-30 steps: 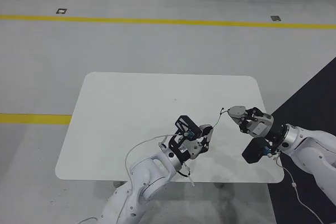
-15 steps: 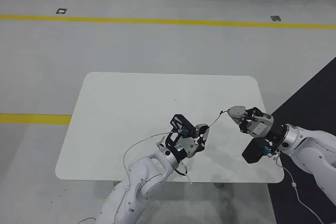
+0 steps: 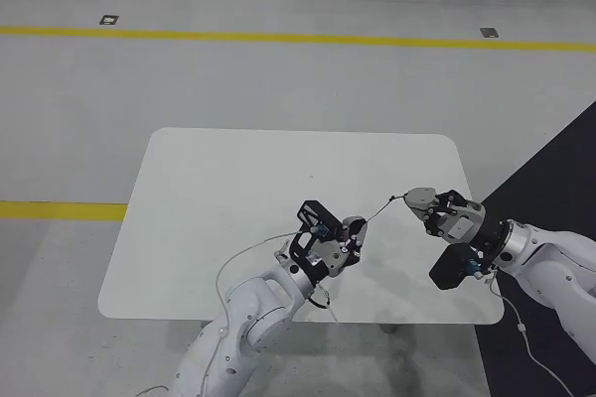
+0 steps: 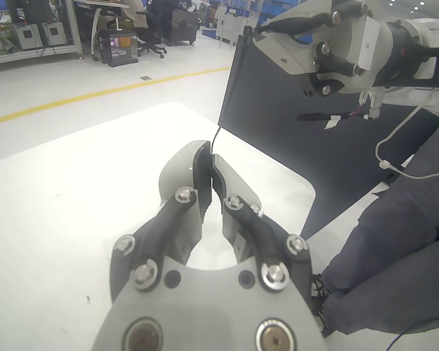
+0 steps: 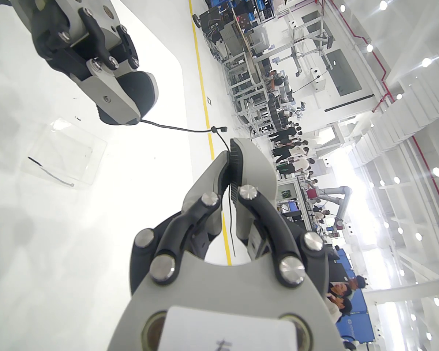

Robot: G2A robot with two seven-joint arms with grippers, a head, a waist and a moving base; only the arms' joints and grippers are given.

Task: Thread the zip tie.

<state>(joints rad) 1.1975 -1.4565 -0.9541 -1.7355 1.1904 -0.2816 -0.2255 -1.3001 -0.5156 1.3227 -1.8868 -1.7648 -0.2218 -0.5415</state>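
Change: your left gripper (image 4: 210,155), clenched on one end of the tie (image 5: 183,128), has drawn back from the right gripper (image 5: 229,151); the strand between them now runs straighter.
Meaning: I judge you are pulling the strap through the head. Whether it is already threaded, I cannot tell.
Right gripper: it pinches the tie just below its head, above the table (image 3: 228,198).
Around: a clear sheet (image 5: 64,155) with a spare tie (image 5: 51,174) lies on the table.
In the way: the dark panel (image 3: 576,169) stands beside the table, near your right arm.

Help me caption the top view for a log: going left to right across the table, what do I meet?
The table at its left rim → left hand, shut on one end of the zip tie → zip tie, stretched between the hands → right hand, shut on its other end.
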